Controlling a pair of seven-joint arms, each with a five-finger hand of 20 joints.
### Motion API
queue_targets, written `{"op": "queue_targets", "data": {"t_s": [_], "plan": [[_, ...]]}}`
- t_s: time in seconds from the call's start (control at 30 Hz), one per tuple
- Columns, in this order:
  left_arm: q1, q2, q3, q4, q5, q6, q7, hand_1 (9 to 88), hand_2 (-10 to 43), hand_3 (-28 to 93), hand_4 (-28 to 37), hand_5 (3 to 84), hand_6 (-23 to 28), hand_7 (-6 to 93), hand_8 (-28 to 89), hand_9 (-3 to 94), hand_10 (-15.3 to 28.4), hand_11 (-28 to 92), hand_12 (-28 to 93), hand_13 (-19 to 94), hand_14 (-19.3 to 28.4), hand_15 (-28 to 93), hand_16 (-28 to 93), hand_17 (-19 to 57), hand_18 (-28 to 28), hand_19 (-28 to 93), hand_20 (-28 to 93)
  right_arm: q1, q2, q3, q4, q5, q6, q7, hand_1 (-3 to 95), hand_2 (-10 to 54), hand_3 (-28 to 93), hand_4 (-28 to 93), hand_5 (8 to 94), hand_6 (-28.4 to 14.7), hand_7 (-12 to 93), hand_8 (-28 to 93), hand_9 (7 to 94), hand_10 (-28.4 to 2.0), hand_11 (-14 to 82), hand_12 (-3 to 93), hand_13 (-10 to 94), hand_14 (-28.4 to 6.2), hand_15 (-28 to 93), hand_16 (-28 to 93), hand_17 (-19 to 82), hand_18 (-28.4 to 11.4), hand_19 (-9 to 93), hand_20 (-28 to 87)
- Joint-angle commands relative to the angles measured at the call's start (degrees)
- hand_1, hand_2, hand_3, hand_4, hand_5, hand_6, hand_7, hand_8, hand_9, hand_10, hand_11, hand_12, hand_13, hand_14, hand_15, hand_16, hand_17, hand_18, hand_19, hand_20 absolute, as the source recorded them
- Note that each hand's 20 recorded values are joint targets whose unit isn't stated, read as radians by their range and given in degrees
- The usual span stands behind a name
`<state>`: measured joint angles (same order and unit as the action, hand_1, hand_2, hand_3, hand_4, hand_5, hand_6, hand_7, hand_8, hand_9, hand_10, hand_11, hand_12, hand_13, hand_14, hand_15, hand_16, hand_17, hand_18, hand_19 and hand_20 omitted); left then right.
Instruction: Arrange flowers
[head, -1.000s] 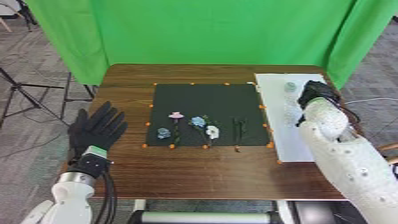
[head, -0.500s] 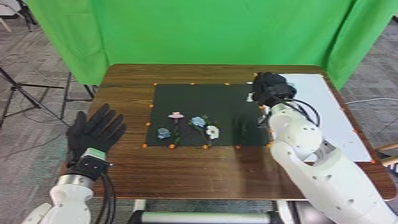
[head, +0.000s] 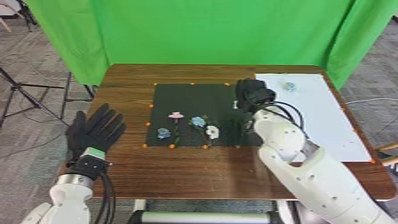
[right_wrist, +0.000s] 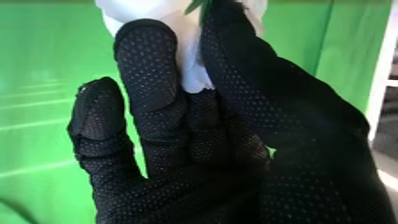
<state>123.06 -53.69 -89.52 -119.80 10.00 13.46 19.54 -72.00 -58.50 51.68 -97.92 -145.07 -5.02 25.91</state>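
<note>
My right robot hand (head: 255, 93) pinches a white flower (right_wrist: 144, 9), likely light, soft-petalled and easily crushed, so its green stem (right_wrist: 194, 6) should be the safer hold

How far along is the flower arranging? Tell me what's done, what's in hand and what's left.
Looks done: the pink flower, white flower and two blue flowers lie on the dark mat. In hand: the right hand pinches a white bloom. Probably left: placing that, then the pale flower on the white sheet.
</note>
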Motion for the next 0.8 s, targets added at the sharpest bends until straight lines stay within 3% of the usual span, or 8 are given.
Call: {"op": "queue_targets", "data": {"t_s": [0.03, 0.27, 0.33, 0.4, 0.6, 0.67, 0.7, 0.8], "plan": [[0.59, -0.7, -1.21, 0.36, -1.0, -1.18, -2.04, 26.1, 14.8, 71, -28.3, 37.7, 6.3, 17.5, -11, 31.9, 13.2, 21, 9, 23, 14.3, 37, -9, -5.6, 14.1, 37, 10, -0.76, 0.15, -1.56, 2.11, -3.55, -0.34, -0.08, 61.5, -9.5, 74, -28, 76.5, -0.8, 29, 3, 85.0, -9.1, 11.5, 43.6, 71, -5.6, 47, 42, 37, -21.8, 84, 38], [0.31, -0.78, -1.17, 0.42, -0.86, -1.17, -1.79, 26.0, 14.8, 71, -28.3, 37.7, 6.3, 17.4, -11, 32.0, 13.3, 21, 10, 22, 14.4, 37, -9, -5.5, 14.0, 37, 9, -0.45, -0.42, -1.81, 3.73, -4.64, 1.9, 0.11, 61.4, -9.5, 74, -28, 76.4, -0.6, 30, 3, 84.8, -8.9, 11.6, 43.5, 71, -5.6, 47, 42, 37, -21.8, 84, 38], [0.09, -1.34, -1.07, 0.57, -0.72, -0.71, -2.45, 26.1, 14.8, 71, -28.3, 37.7, 6.3, 17.4, -11, 32.0, 13.2, 21, 10, 23, 14.4, 37, -9, -5.5, 14.0, 37, 9, -0.78, -0.85, -1.43, 3.73, -4.41, 0.15, 0.04, 61.4, -9.5, 74, -28, 76.3, -0.6, 30, 3, 84.8, -8.9, 11.5, 43.5, 71, -5.6, 47, 42, 37, -21.8, 84, 38], [0.46, -1.46, -0.93, 0.46, -1.1, -0.93, -2.07, 26.0, 14.8, 71, -28.3, 37.7, 6.3, 17.5, -11, 32.0, 13.2, 21, 10, 23, 14.4, 37, -9, -5.5, 14.0, 36, 9, -1.02, -1.14, -1.35, 3.81, -4.4, -0.92, -0.18, 61.3, -9.5, 74, -28, 76.2, -0.7, 30, 3, 84.5, -8.8, 11.2, 43.0, 71, -5.5, 47, 42, 37, -21.8, 84, 38], [0.81, -0.89, -1.32, 0.32, -1.41, -0.71, -0.9, 26.0, 14.8, 71, -28.3, 37.7, 6.3, 17.4, -11, 32.1, 13.2, 21, 10, 22, 14.4, 37, -9, -5.5, 13.9, 36, 9, -1.48, -1.06, -0.15, 2.29, -1.84, -5.07, 0.66, 58.9, -9.5, 73, -28, 72.1, -1.5, 27, 1, 80.3, -9.3, 7.9, 38.0, 69, -5.6, 47, 41, 36, -22.5, 85, 39], [0.87, -0.66, -1.32, 0.1, -1.37, 0.17, -0.93, 25.9, 14.8, 71, -28.3, 37.8, 6.2, 17.4, -11, 32.1, 13.2, 21, 10, 22, 14.4, 37, -9, -5.5, 13.9, 36, 9, -1.5, -1.09, 0.34, 1.73, -1.0, -6.6, 0.9, 57.9, -9.5, 73, -28, 70.6, -1.9, 26, 0, 78.8, -9.3, 7.2, 36.3, 68, -5.8, 48, 41, 35, -22.7, 85, 39], [0.84, -0.61, -1.2, -0.14, -1.49, 1.12, -1.03, 26.0, 14.7, 71, -28.3, 37.9, 5.7, 17.6, -11, 32.1, 13.2, 21, 10, 22, 14.4, 37, -9, -5.5, 13.9, 36, 9, -1.54, -1.16, 0.77, 1.32, -0.91, -8.18, 0.81, 57.4, -9.5, 73, -28, 69.8, -1.9, 26, 0, 77.3, -9.5, 8.7, 34.7, 68, -6.0, 48, 41, 35, -22.8, 85, 39], [1.13, -0.78, -1.1, -0.21, -2.1, 1.0, -0.82, 26.3, 14.7, 71, -28.3, 38.8, 4.7, 18.4, -11, 32.5, 13.1, 21, 10, 22, 14.3, 37, -9, -5.9, 13.7, 36, 9, -1.85, -1.22, 1.33, 0.45, 0.0, -9.55, 0.64, 54.0, -9.5, 75, -28, 64.5, -1.5, 22, -13, 69.8, -12.5, 18.8, 23.7, 65, -6.7, 51, 38, 34, -23.1, 85, 39]]}}
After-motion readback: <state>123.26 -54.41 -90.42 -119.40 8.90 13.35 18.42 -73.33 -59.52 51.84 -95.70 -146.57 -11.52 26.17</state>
